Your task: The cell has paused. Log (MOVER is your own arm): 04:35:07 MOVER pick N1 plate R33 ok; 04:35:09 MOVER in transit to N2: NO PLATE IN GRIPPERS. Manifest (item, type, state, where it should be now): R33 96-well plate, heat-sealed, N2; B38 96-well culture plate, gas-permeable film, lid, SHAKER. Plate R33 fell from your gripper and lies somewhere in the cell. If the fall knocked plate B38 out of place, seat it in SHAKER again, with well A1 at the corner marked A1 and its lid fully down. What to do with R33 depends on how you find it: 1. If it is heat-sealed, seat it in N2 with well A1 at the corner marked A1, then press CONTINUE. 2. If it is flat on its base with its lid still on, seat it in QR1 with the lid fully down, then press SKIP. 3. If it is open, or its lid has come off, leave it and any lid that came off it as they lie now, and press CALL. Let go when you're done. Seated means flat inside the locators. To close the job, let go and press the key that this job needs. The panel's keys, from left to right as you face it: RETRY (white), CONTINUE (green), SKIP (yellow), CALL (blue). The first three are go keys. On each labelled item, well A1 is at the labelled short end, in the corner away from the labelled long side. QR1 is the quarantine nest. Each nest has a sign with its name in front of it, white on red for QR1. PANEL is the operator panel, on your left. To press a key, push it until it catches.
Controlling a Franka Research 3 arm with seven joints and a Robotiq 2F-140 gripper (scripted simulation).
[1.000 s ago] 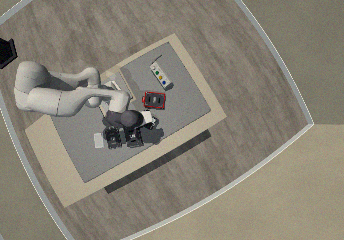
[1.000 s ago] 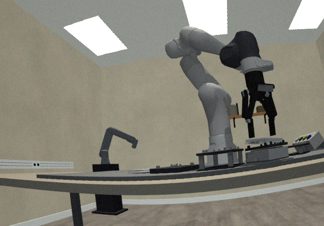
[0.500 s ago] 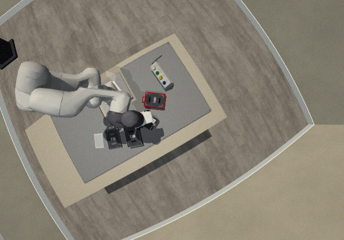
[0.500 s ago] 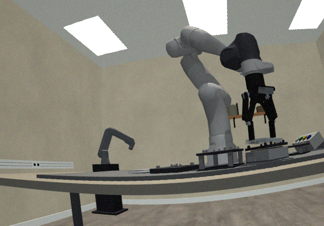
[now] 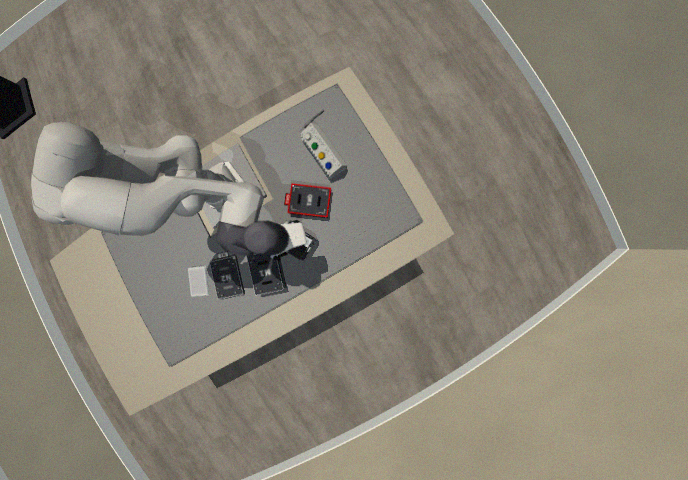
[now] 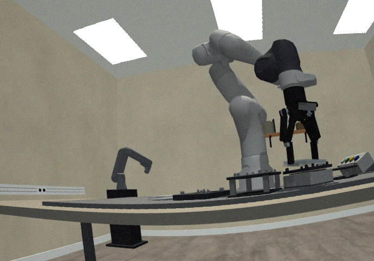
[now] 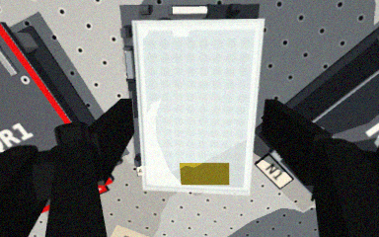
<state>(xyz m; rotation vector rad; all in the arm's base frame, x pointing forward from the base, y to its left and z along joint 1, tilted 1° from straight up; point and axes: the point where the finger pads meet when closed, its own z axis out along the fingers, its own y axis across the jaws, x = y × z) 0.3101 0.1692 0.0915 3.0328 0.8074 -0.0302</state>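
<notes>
My gripper (image 6: 302, 160) (image 7: 198, 116) is open, its fingers astride a clear-lidded plate (image 7: 201, 99) (image 6: 305, 161) with a yellow label at its near end in the wrist view. The fingertips stand beside its long sides with narrow gaps. The plate is over the SHAKER nest (image 7: 248, 12) and looks shifted and raised; its exact seating is unclear. A flat white item (image 5: 197, 281) lies beside N2 (image 5: 226, 288); whether it is plate or lid is unclear. N1 (image 5: 265, 274) (image 7: 359, 116) and QR1 (image 5: 309, 208) (image 7: 14, 109) hold no plate. The hand hides most of SHAKER in the top view.
The panel (image 5: 322, 151) (image 6: 358, 163) has white, green, yellow and blue keys and stands beyond QR1. An open-topped bin (image 5: 255, 169) with pale contents lies partly under the arm. N1's raised deck (image 6: 253, 176) is beside the SHAKER base (image 6: 321, 178).
</notes>
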